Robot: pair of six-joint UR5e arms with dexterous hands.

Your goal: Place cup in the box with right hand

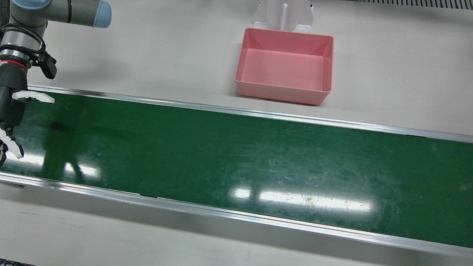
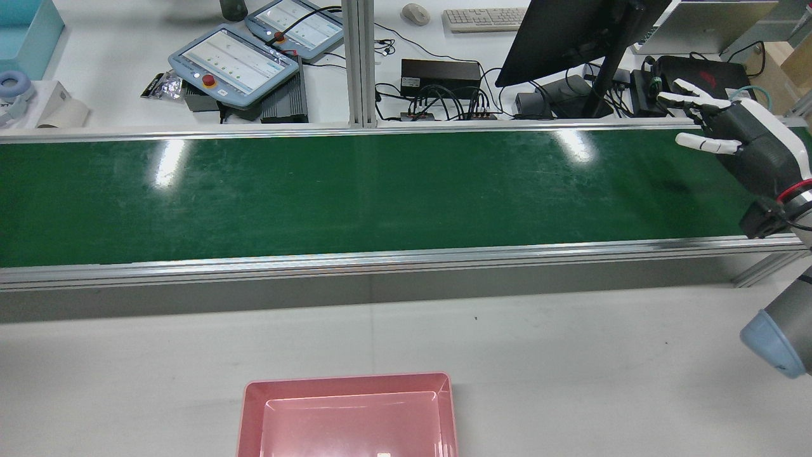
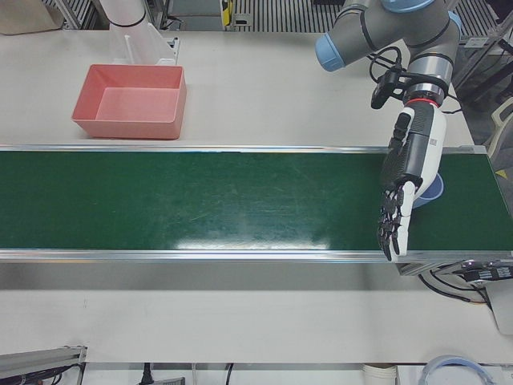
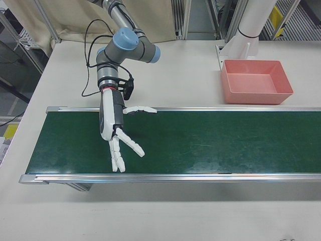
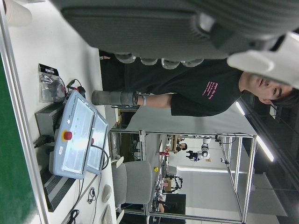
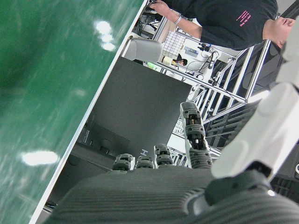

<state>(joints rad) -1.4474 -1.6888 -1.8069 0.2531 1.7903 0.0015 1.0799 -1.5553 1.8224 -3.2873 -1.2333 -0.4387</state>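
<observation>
The pink box stands open and empty on the white table behind the green belt; it also shows in the rear view, the left-front view and the right-front view. My right hand is open with its fingers spread, above the belt's end, far from the box; it also shows at the front view's left edge and in the rear view. My left hand is open over the belt's other end. A pale blue rounded thing, perhaps the cup, shows partly behind it.
Aluminium rails edge the belt. Beyond it in the rear view are teach pendants, a monitor, cables and a white cup on its side. A person stands there. A white arm pedestal stands behind the box.
</observation>
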